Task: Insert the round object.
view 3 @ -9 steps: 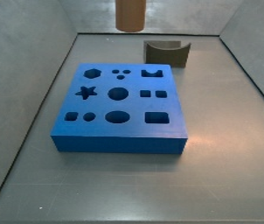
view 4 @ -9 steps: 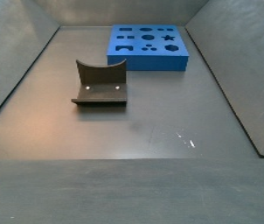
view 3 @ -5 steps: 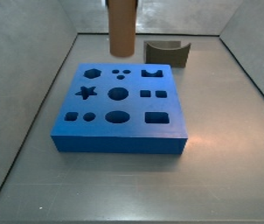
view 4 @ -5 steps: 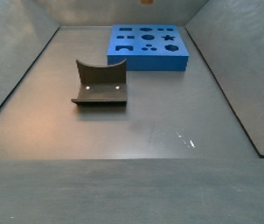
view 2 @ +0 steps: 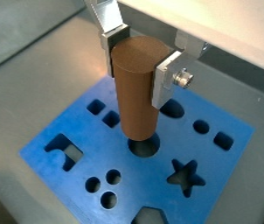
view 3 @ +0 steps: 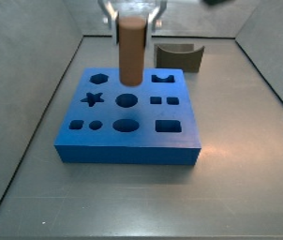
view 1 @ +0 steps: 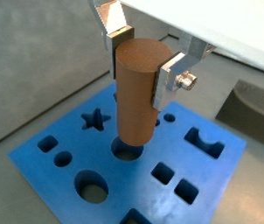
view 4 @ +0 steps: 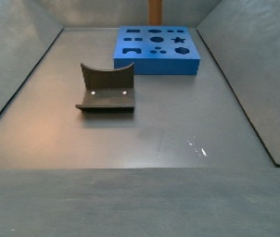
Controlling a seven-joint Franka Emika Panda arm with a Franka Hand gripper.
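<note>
The round object, a brown wooden cylinder peg (view 1: pixel 137 96), hangs upright in my gripper (view 1: pixel 141 57), which is shut on its upper end; both also show in a wrist view (view 2: pixel 137 87) (view 2: pixel 138 57). In a side view the peg (view 3: pixel 131 52) hangs from the gripper (view 3: pixel 131 14) over the blue block (view 3: pixel 131 117). Its lower end stands just over the block's middle round hole (view 3: pixel 127 99), whose rim shows under the peg in both wrist views (view 1: pixel 128 152) (view 2: pixel 142 146). I cannot tell if the tip has entered. A side view shows the peg (view 4: pixel 157 11) above the block (view 4: pixel 159 51).
The dark fixture with a curved notch (view 3: pixel 179 56) stands on the floor behind the block, apart from it (view 4: pixel 106 88) (view 1: pixel 253 105). The block (view 2: pixel 87 166) has several other holes, among them a star (view 3: pixel 93 97) and squares. Grey walls enclose the floor.
The gripper has come down with the peg, from near the top of the side view to just over the block's middle round hole. The block and the fixture have not moved.
</note>
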